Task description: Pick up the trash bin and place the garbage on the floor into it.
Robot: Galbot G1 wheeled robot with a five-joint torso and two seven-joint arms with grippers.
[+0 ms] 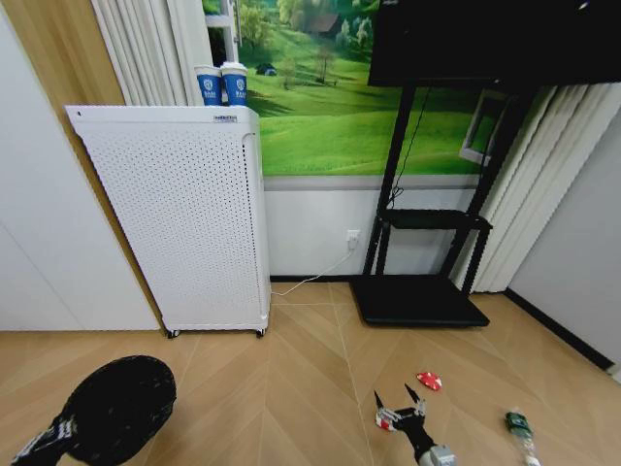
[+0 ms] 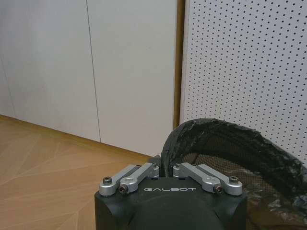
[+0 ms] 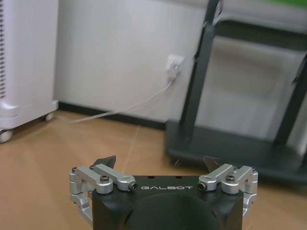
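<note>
Herringbone wood floor (image 1: 291, 388), with the white perforated appliance (image 1: 179, 218) against the wall as the reference. Left gripper (image 2: 163, 173) is in front of the appliance's left end, jaws closed on the rim of the trash bin (image 1: 116, 408); black liner bunched at the clamp point, bin mouth toward the appliance panel. Right gripper (image 1: 400, 408) sits well right of the appliance, low over the floor, jaws spread wide, holding nothing. One red-and-white wrapper ball (image 1: 388, 419) lies between or just beside the jaws; contact can't be confirmed. Second wrapper ball (image 1: 429, 381) just beyond the jaws, toward the black stand base (image 1: 417, 301). Green-and-clear bottle piece (image 1: 520, 427) further right, apart from both.
</note>
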